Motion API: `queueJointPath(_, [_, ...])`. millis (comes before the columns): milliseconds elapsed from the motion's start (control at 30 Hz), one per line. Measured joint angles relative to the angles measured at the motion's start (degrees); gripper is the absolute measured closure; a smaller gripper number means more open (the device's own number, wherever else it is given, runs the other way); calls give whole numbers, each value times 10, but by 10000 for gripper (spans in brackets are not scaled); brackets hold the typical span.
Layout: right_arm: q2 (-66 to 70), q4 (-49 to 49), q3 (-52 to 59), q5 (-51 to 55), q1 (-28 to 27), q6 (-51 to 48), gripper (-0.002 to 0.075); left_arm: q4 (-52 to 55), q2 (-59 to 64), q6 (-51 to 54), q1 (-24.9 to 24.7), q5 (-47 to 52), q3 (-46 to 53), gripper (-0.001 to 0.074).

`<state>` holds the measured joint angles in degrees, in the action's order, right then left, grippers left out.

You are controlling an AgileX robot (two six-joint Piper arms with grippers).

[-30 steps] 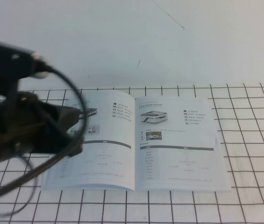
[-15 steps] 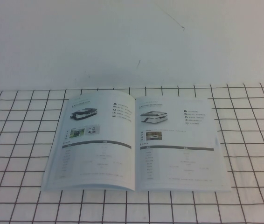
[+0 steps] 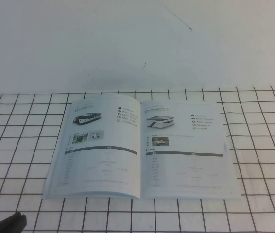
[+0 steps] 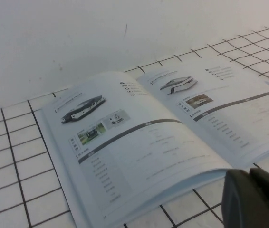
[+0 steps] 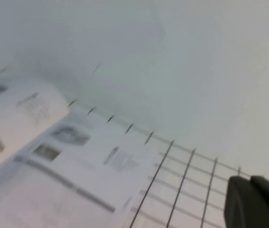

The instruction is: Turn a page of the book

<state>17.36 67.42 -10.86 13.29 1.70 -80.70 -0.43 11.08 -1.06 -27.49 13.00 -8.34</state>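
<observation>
The book [image 3: 140,148] lies open and flat on the checked tablecloth, showing two pages with product photos, small text and grey table bars. The page with the red-and-white checker is not in view. My left gripper [image 4: 248,173] hovers off the book's near left corner, with its fingers together and empty. The book [image 4: 148,137] fills the left wrist view. A dark part of my left arm [image 3: 6,224] shows at the high view's bottom left corner. My right gripper [image 5: 249,180] is shut and empty, outside the high view.
A white cloth with a black grid [image 3: 264,145] covers the table around the book. A plain white surface [image 3: 137,43] lies behind it. No other objects show.
One second ago my left arm hung over the book's left page. It has pulled back toward the near left, and only its tip shows now. The book has not moved.
</observation>
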Motion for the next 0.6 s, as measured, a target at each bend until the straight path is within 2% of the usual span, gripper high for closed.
queueJointPath(100, [0,129,0,-96,0,-18,727,0,0,-35,0,-9,11,738])
queueJointPath(200, [0,178,9,-126,0,-79,727,-2,0,-88,0,-8,12,738])
queueJointPath(333, [1,173,28,-39,0,-207,727,-5,0,-119,0,-1,14,738])
queueJointPath(400, [1,170,36,16,0,-240,727,-6,0,-123,0,2,14,738])
queueJointPath(600, [1,169,58,101,0,-264,727,-7,0,-128,0,3,14,738])
